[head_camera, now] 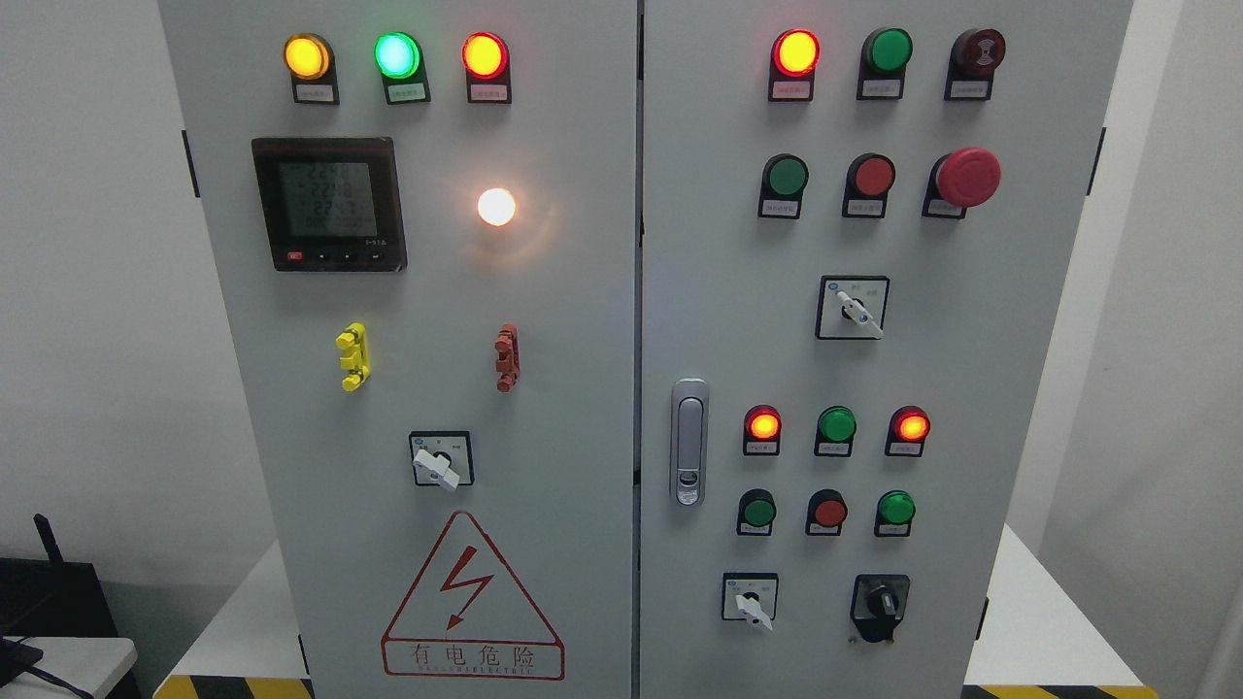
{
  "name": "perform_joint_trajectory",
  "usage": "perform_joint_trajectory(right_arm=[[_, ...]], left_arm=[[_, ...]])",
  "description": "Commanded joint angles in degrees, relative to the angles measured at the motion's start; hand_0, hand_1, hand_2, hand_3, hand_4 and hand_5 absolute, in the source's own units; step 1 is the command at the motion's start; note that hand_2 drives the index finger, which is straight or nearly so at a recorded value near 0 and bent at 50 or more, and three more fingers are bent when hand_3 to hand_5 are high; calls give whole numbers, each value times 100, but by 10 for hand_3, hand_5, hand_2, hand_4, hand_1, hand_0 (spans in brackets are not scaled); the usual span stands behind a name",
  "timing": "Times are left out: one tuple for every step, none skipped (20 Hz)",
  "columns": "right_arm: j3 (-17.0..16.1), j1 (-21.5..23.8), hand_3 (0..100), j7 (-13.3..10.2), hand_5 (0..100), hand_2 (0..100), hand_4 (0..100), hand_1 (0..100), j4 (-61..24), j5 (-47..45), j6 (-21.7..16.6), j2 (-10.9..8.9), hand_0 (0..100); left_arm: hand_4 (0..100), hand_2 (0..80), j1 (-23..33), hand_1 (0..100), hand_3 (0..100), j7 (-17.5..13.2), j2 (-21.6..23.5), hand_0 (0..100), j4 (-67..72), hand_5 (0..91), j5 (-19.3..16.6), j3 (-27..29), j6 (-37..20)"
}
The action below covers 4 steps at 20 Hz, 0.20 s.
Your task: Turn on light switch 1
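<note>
A grey electrical cabinet with two doors fills the head view. The left door (544, 388) carries a white rotary switch (439, 463), a digital meter (328, 203) and a lit white lamp (496, 206). The right door (971, 388) carries two white rotary switches, at upper middle (855, 309) and at lower left (751, 599), and a black one at lower right (882, 604). Rows of green and red push buttons (785, 176) and lit indicator lamps (763, 425) sit around them. Neither of my hands shows in the picture.
A red mushroom emergency stop (966, 177) sits at upper right. A metal door latch (689, 442) is on the right door's left edge. A red lightning warning triangle (471, 602) is at the bottom left. A dark object (39, 602) lies at the lower left.
</note>
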Motion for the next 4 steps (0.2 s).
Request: perform_joint_trajectory(right_arm=[[97,2,0,-2,0,0,0,389,0,-141,-5,2,120],[97,-7,0,-2,0,0,0,389,0,-141,4,-6,120],[97,-7,0,-2,0,0,0,389,0,-141,4,2,120],[97,2,0,-2,0,0,0,389,0,-141,-5,2,120]], left_arm=[[67,0,-133,0,0,25,113,335,634,195,-10,-717,59],[67,0,-133,0,0,25,113,336,625,196,-10,-717,86],[67,0,-133,0,0,33,113,336,625,196,-10,-717,103],[67,0,-141,0,0,42,113,337,625,196,-10,-717,103]])
